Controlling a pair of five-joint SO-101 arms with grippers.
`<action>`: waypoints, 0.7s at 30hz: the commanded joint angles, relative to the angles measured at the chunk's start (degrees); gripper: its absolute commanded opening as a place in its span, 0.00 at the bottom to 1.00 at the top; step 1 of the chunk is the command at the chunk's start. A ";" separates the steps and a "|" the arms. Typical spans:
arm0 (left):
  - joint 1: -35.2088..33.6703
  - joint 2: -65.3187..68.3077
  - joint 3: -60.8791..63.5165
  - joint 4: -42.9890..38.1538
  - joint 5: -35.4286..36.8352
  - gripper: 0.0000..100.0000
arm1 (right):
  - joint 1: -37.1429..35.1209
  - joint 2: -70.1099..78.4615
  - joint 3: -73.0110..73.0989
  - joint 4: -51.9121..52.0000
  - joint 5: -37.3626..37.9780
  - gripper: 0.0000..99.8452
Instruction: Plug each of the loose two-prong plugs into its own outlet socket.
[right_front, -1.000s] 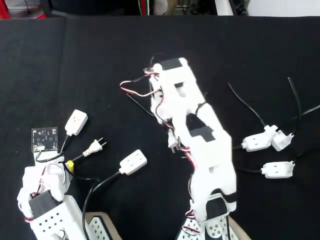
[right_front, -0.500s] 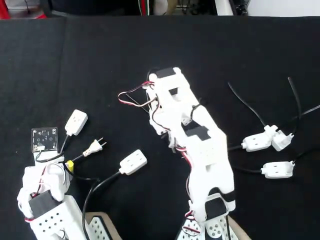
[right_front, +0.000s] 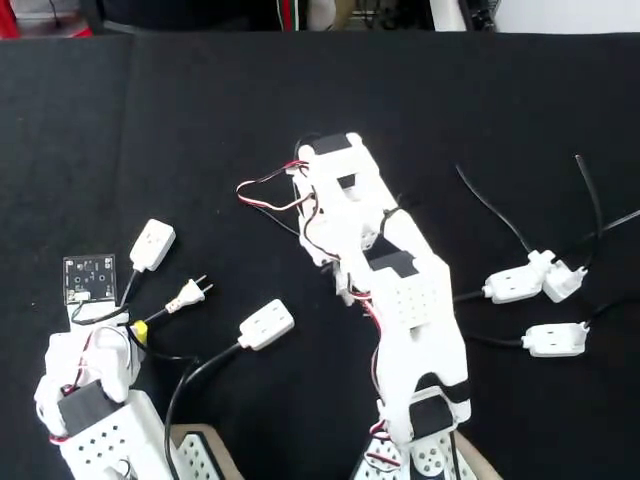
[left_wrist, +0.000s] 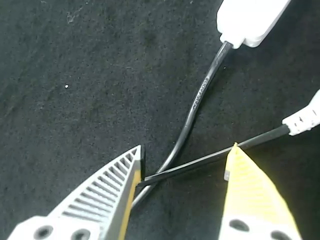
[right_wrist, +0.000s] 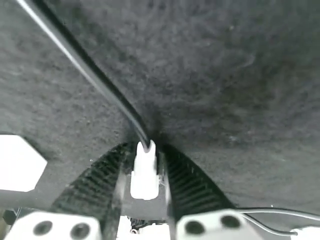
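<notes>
The right gripper (right_wrist: 145, 150) is clamping a white two-prong plug (right_wrist: 144, 175) by its body. The plug's long axis is lying along the fingers, its black cable (right_wrist: 85, 70) is leading out past the fingertips, and its prongs are hidden. In the high view the right arm (right_front: 400, 300) is standing folded over mid-table. The nearest free outlet socket (right_front: 266, 323) is lying just to its left, slanted, with its cord leaving the lower end and its slotted face pointing up. The held plug is likely needing to be turned onto that slant before going in. The left gripper (left_wrist: 186, 150) is hanging with fingers apart over two crossing cords, near the loose plug (right_front: 190, 293) and the second socket (right_front: 152, 245).
</notes>
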 joint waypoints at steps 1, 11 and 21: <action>-0.48 -0.44 -0.22 -0.79 -0.35 0.27 | -0.97 -0.31 -3.03 2.02 -0.53 0.01; -0.48 -0.44 -0.22 -0.79 -0.35 0.27 | -2.90 -15.34 -6.20 2.02 -0.53 0.01; 8.48 -0.53 -2.77 -2.81 5.63 0.27 | -16.62 -50.95 9.27 -4.13 -4.04 0.01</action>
